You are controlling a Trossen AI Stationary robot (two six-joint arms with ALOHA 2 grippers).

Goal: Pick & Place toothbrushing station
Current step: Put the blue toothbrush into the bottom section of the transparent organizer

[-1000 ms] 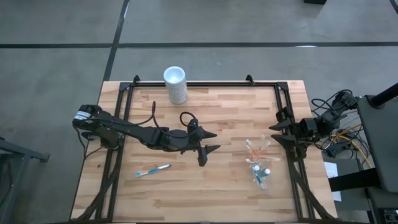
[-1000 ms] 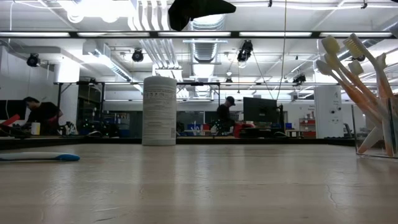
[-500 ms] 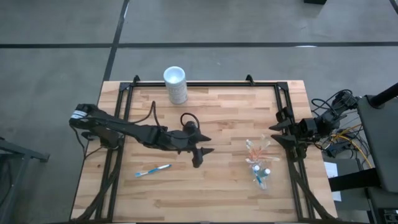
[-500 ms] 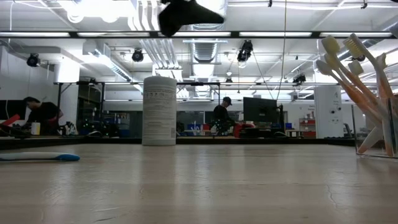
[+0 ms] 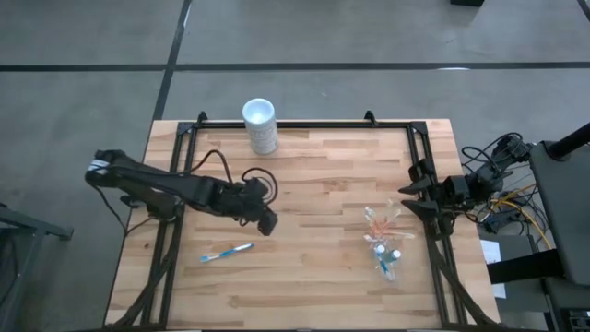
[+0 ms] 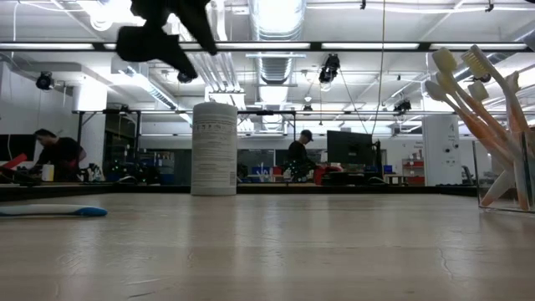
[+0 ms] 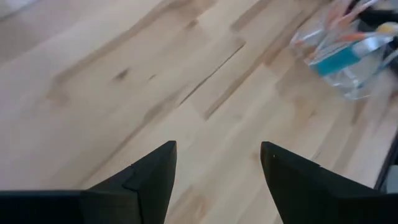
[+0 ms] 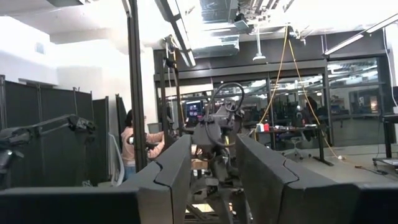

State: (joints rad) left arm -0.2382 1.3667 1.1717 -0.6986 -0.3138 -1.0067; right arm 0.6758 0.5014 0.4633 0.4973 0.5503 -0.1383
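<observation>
The clear plastic cup (image 5: 382, 245) stands on its base at the table's right, with orange-and-white toothbrushes (image 6: 472, 92) leaning out of it; blue-and-white pieces (image 5: 388, 263) show on its near side. The left wrist view catches it far off (image 7: 348, 59). A blue-and-white toothbrush (image 5: 227, 252) lies flat on the wood at the near left. My left gripper (image 5: 266, 223) hovers open above the table's left-middle, pointing slantwise down at bare wood (image 7: 217, 146), far from the cup. My right gripper (image 5: 411, 190) waits at the right edge, open (image 8: 213, 163), facing the room.
A taller opaque white cup (image 5: 260, 125) stands at the table's far edge, left of centre (image 6: 214, 149). Black frame rails (image 5: 304, 124) run along the far, left and right edges. Bare wood lies between my left gripper and the clear cup. People work in the room behind.
My left gripper has drawn back toward the table's left edge, away from the clear cup, and has tipped and rolled at the wrist so that it now points more steeply down. Its fingers have stayed open. Nothing on the table has moved.
</observation>
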